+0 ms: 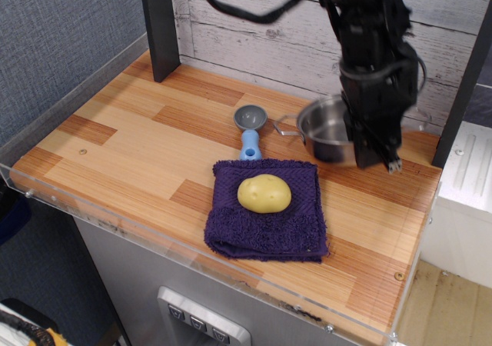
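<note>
Single view: gripper (378, 160) hangs at the right rim of the steel pot (321, 127), hiding that side; finger opening can't be told, the pot held by its rim. Yellow potato (264, 193) rests mid purple towel (265, 234), likely so it doesn't roll. Blue scoop (250, 131) lies just left of the pot.

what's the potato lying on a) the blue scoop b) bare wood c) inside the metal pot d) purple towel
d: the potato lies in the middle of the purple towel, apart from the metal pot and the blue-handled scoop.
</note>
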`<state>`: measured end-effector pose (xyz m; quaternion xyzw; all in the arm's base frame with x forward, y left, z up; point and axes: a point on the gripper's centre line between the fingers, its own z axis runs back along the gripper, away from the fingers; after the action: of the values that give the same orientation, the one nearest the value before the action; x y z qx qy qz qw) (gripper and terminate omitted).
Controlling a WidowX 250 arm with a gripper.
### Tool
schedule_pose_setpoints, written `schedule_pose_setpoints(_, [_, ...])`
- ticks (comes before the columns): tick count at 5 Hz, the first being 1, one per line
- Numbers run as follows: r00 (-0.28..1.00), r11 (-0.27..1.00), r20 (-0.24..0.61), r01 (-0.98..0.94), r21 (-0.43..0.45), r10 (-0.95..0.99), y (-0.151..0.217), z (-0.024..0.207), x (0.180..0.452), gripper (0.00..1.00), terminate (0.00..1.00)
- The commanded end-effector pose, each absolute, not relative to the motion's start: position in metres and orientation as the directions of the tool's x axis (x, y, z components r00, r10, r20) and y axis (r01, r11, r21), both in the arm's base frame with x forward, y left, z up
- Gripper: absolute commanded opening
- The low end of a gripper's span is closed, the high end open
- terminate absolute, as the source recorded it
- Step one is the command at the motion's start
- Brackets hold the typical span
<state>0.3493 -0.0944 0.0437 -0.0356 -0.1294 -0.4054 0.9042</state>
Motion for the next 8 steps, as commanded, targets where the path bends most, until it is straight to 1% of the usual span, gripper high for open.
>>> schedule_pose_setpoints(1, [0.612,0.666,0.316,0.741,0.092,-0.725,-0.107,0.035,0.353,0.00,0.00])
schedule_pose_setpoints(2, [0.690,0.749,0.306,0.647,0.144,-0.656,-0.097,0.031,0.353,1.00,0.00])
schedule_pose_setpoints(3, [0.724,0.785,0.314,0.601,0.151,-0.615,-0.093,0.030,0.353,1.00,0.00])
schedule_pose_setpoints(4, [0.726,0.783,0.303,0.603,0.153,-0.618,-0.092,0.030,0.350,1.00,0.00])
schedule_pose_setpoints(5, [0.730,0.796,0.328,0.586,0.151,-0.599,-0.090,0.039,0.350,1.00,0.00])
schedule_pose_setpoints(6, [0.736,0.809,0.353,0.575,0.126,-0.578,-0.089,0.052,0.349,1.00,0.00])
schedule_pose_setpoints(7, [0.747,0.818,0.374,0.572,0.058,-0.549,-0.088,0.075,0.348,1.00,0.00])
schedule_pose_setpoints(8, [0.753,0.834,0.406,0.550,0.042,-0.517,-0.083,0.105,0.345,1.00,0.00])
